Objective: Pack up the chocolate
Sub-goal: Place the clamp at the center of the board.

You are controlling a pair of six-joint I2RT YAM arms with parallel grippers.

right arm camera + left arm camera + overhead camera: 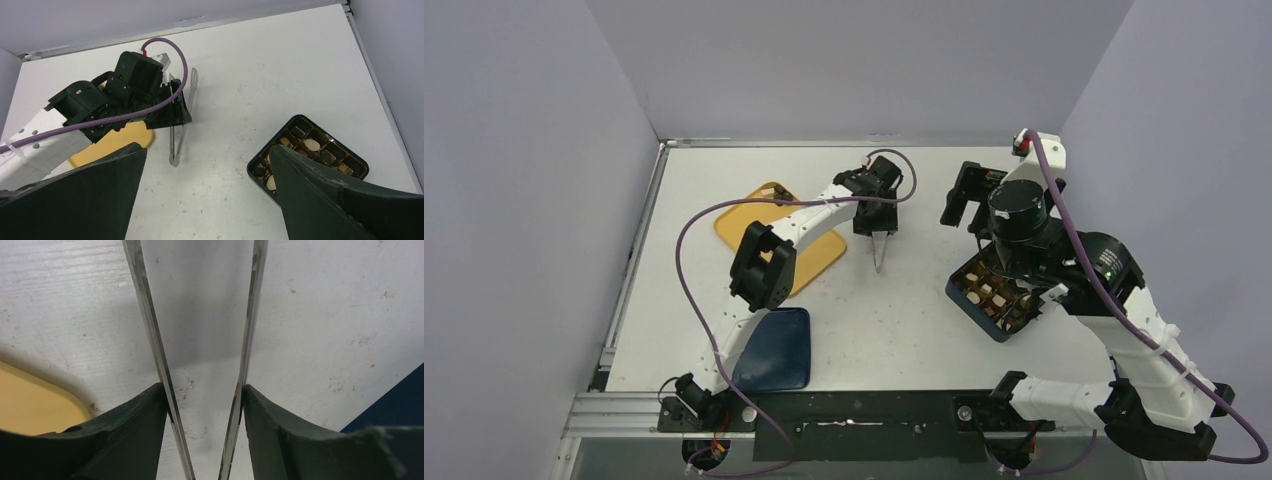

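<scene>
Two claws — left claw clamped on tongs, right claw apart — seemingly near chocolate

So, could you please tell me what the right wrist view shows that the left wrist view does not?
Only the right wrist view: the box of chocolate, and the left claw from outside. Only the left wrist view: its fingers touching both arms of the tongs up close, plus a dark blue corner I cannot identify. Both: the tongs in that claw, the yellow tray and the table.
</scene>
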